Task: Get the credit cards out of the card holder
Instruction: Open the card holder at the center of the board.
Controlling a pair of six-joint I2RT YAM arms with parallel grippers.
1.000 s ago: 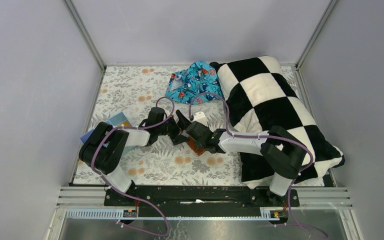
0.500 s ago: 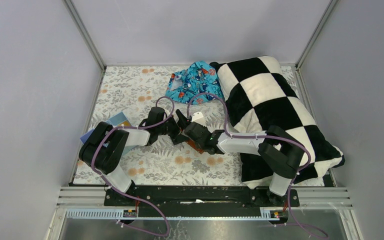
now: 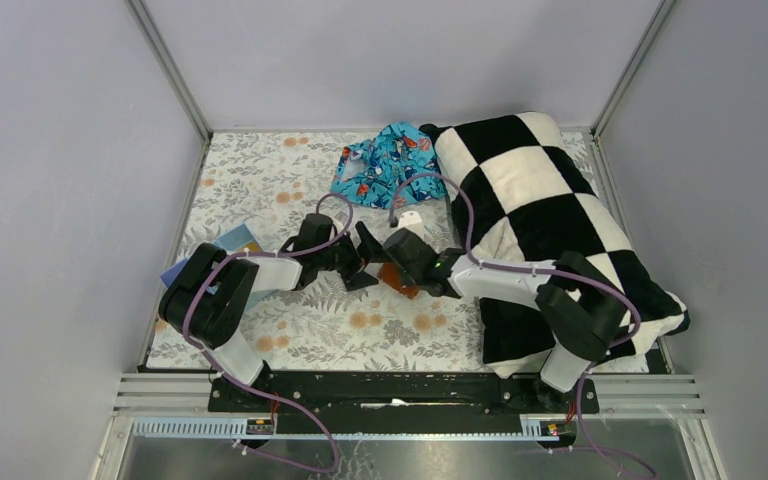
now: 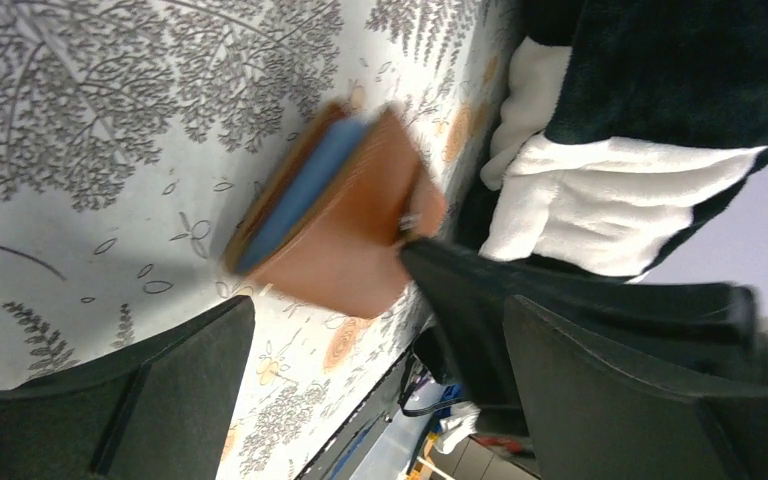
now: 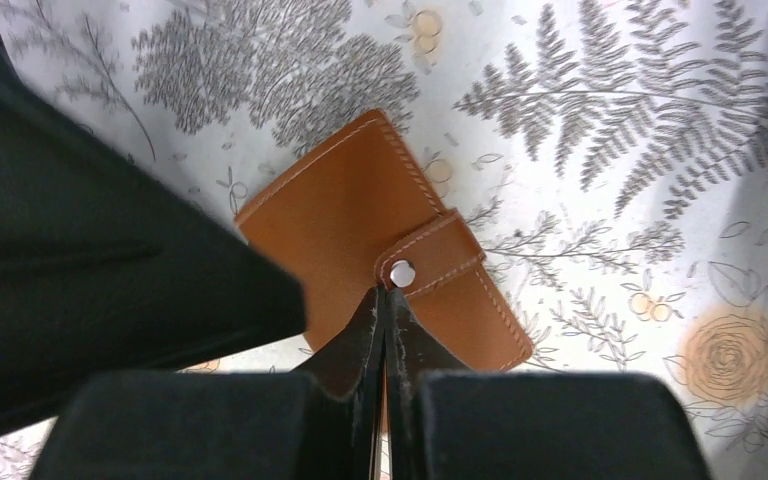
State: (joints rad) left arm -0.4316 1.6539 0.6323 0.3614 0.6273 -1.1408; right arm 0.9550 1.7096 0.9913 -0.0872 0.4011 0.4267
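Sprawling over the right of the bench (image 3: 260,170) is one chequered pillow (image 3: 540,190), with one blue patterned cloth (image 3: 385,165) at the far side and one light-blue box (image 3: 235,240) on the left. One card holder (image 5: 360,210) lies mid-bench, between the two arms. The right gripper (image 5: 385,300) reaches it from the right, jaws clenched, tips against the snap tab; whether they pinch the tab I cannot tell. The left gripper (image 3: 362,262) is just left of it, jaws released wide, the holder facing their gap. The holder's long axis runs slantwise across the right jaws. The credit cards (image 4: 300,195) show only as a blue edge inside, too close-packed to count.
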